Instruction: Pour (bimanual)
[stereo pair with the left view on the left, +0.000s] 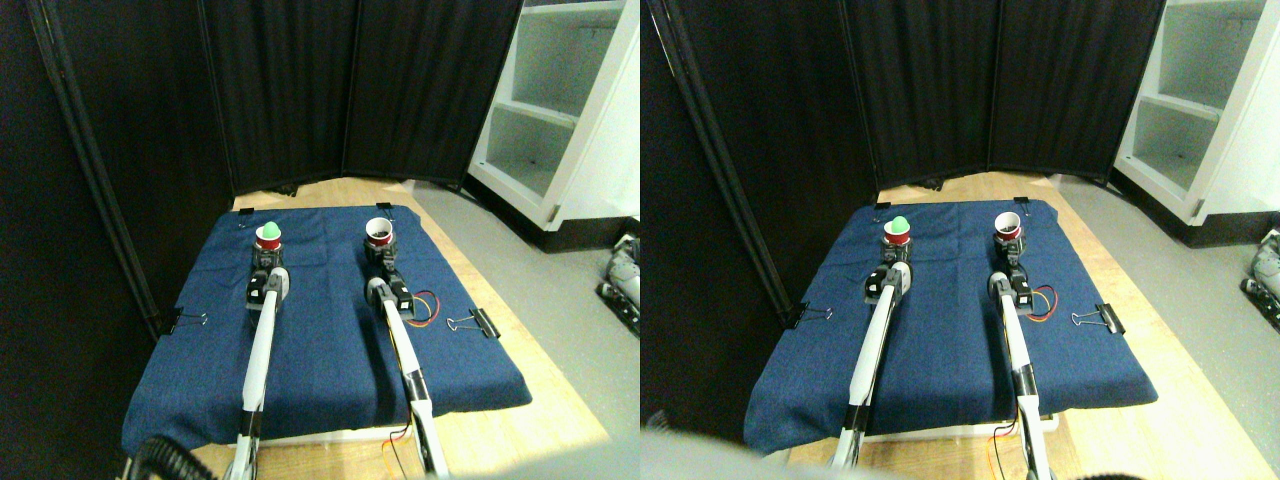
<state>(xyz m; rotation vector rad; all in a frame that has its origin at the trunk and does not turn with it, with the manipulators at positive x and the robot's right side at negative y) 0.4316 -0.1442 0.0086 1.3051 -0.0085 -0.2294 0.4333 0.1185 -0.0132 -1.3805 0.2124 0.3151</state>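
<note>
Two red cups are held above the blue cloth (330, 350). The left cup (268, 238) has a green ball resting in its mouth. The right cup (379, 233) has a white inside with something dark in it. My left gripper (266, 259) sits right at the base of the left cup, and my right gripper (383, 256) sits right at the base of the right cup. Both cups look upright. The jaws are too small and too hidden by the cups to read.
Black binder clips (483, 323) (172, 320) pin the cloth to the wooden table (520, 420). Red and yellow wires (425, 308) loop beside the right arm. Black curtain panels (300, 90) close the back; a white shelf unit (560, 110) stands at right.
</note>
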